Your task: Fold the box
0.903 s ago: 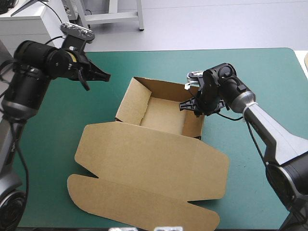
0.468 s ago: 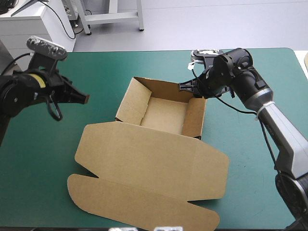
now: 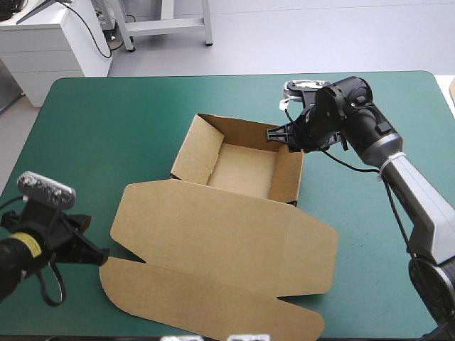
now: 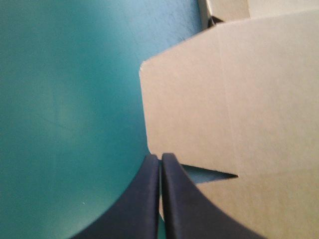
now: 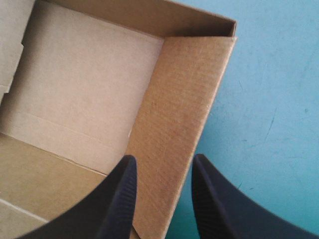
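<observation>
The brown box (image 3: 242, 170) stands mid-table as an open tray. Its lid (image 3: 227, 241) lies flat toward the near edge, ending in a rounded flap (image 3: 206, 302). My left gripper (image 3: 102, 254) is well above the table at the lid's left side. In the left wrist view it (image 4: 160, 158) is shut, its tip in front of the lid's edge (image 4: 149, 144) beside a notch. My right gripper (image 3: 274, 133) hovers at the tray's far right corner. It (image 5: 164, 162) is open, its fingers standing either side of the tray's right wall (image 5: 174, 114).
Teal-green cover (image 3: 106, 121) stretches wide to the left of the tray and beyond it. The lid's flap reaches close to the table's near edge (image 3: 355, 335). The tray's left wall (image 3: 186, 153) stands upright.
My left arm has swung from the far left of the table down to the lid's near left corner. My right gripper has risen a little at the tray's far right corner.
</observation>
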